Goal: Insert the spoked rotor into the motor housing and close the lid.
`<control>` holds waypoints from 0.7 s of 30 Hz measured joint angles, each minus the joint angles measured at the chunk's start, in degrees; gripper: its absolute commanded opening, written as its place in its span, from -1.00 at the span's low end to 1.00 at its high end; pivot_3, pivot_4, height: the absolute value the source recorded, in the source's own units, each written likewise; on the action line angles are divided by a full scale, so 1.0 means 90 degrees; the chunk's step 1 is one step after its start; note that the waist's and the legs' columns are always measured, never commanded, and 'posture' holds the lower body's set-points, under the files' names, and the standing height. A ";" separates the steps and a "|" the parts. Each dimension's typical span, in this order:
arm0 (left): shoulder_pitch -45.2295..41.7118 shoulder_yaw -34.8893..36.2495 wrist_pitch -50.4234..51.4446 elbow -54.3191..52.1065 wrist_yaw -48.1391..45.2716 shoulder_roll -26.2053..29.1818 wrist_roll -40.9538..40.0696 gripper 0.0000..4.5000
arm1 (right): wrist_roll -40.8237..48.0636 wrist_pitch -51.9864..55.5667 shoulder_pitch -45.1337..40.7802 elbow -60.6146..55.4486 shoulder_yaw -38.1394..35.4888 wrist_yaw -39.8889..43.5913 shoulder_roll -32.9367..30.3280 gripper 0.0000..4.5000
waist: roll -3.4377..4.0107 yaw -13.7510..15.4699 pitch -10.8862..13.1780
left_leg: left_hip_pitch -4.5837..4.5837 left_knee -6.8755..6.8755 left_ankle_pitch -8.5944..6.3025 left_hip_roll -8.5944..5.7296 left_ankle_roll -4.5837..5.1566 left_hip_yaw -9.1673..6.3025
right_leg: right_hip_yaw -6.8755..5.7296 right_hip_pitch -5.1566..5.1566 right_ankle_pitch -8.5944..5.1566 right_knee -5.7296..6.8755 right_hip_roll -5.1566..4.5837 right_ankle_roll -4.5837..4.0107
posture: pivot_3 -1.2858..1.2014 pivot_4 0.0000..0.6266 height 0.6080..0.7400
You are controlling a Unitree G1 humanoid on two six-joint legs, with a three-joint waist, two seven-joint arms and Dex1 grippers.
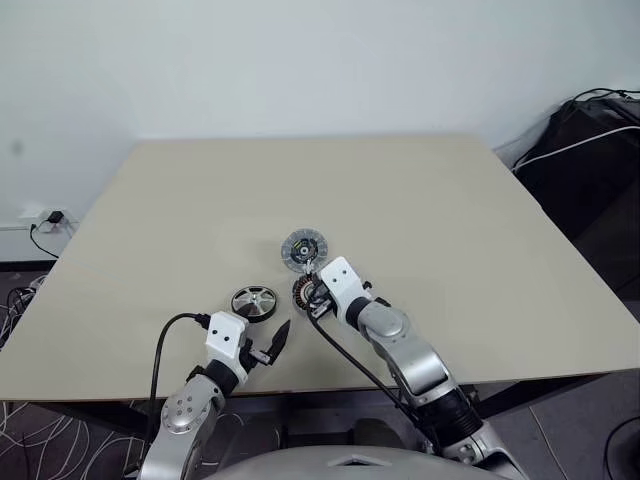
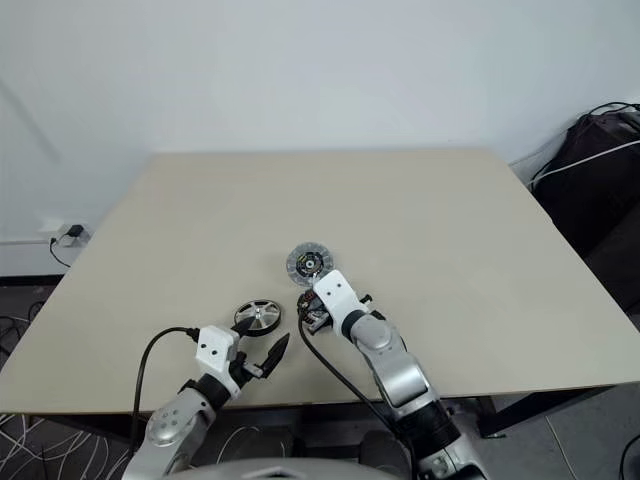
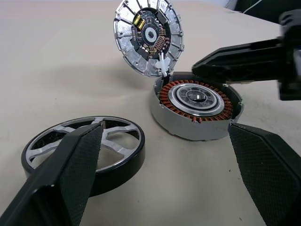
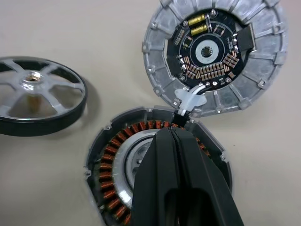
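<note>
Rotor not yet inserted — right gripper (image 4: 173, 136) pinched together over the motor housing (image 3: 196, 109); left gripper (image 3: 164, 160), fingers apart, must grasp the spoked rotor (image 3: 84, 148).

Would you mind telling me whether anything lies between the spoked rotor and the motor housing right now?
Nothing does. In the left wrist view, only bare table separates the spoked rotor from the motor housing.

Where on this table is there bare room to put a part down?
The table's far half and both side stretches are bare. It is crowded near the front edge, where the spoked rotor, motor housing, open lid and both grippers cluster.
</note>
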 measured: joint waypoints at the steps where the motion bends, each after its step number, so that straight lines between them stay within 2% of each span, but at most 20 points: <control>1: -0.0001 0.0000 0.0004 -0.0001 0.0007 0.0000 0.0000 1.00 | -0.0008 0.0005 -0.0054 0.0094 0.0000 0.0004 0.0005 -0.99 | 0.0000 -0.0001 0.0000 | 0.0000 -0.0001 0.0000 0.0000 0.0000 0.0000 | 0.0000 0.0000 0.0002 0.0000 0.0000 -0.0003 | 0.03 -1.00 1.00; 11: 0.0011 -0.0002 0.0006 -0.0023 0.0017 -0.0006 -0.0002 1.00 | -0.0094 -0.0007 -0.0166 0.0545 -0.0002 0.0027 0.0044 -0.99 | 0.0000 -0.0005 0.0001 | 0.0000 -0.0003 0.0000 0.0000 0.0000 0.0000 | -0.0001 -0.0002 0.0016 0.0000 0.0002 -0.0021 | 0.03 -1.00 1.00; 21: 0.0009 0.0000 0.0006 -0.0023 0.0017 -0.0004 -0.0005 1.00 | -0.0084 0.0098 0.0042 0.0171 0.0076 0.0492 -0.0186 -0.99 | 0.0000 -0.0003 0.0001 | 0.0000 -0.0003 0.0000 -0.0001 0.0000 0.0000 | -0.0001 -0.0001 0.0014 0.0000 0.0001 -0.0018 | 0.03 -1.00 1.00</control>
